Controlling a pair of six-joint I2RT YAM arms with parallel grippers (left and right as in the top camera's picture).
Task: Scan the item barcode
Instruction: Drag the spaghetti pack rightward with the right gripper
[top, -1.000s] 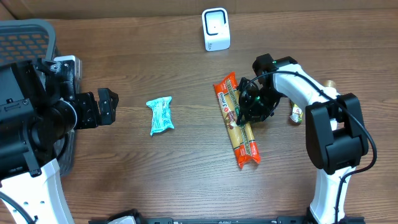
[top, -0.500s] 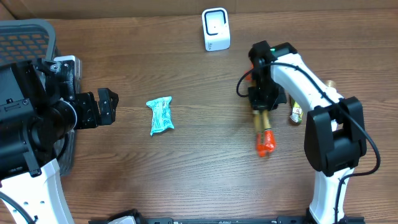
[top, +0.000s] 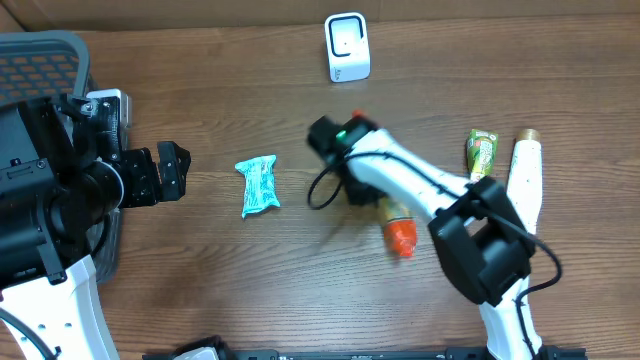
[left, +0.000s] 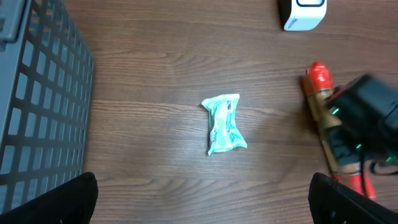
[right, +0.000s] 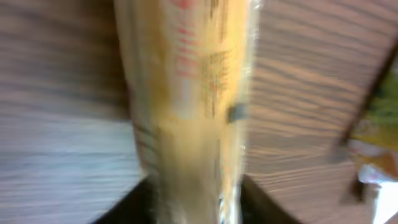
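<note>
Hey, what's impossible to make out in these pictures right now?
Yellow packet barcode: right wrist view, motion blur smears all print.
Right end effector grip: right wrist view blurred; overhead, its own arm covers it.
Basket: overhead, cut by the left edge, left arm over it.
Green sachet label: overhead, too small.

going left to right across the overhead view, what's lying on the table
grey mesh basket → teal crinkled packet → long yellow pack with orange-red ends → small green sachet → white bottle with tan cap
</note>
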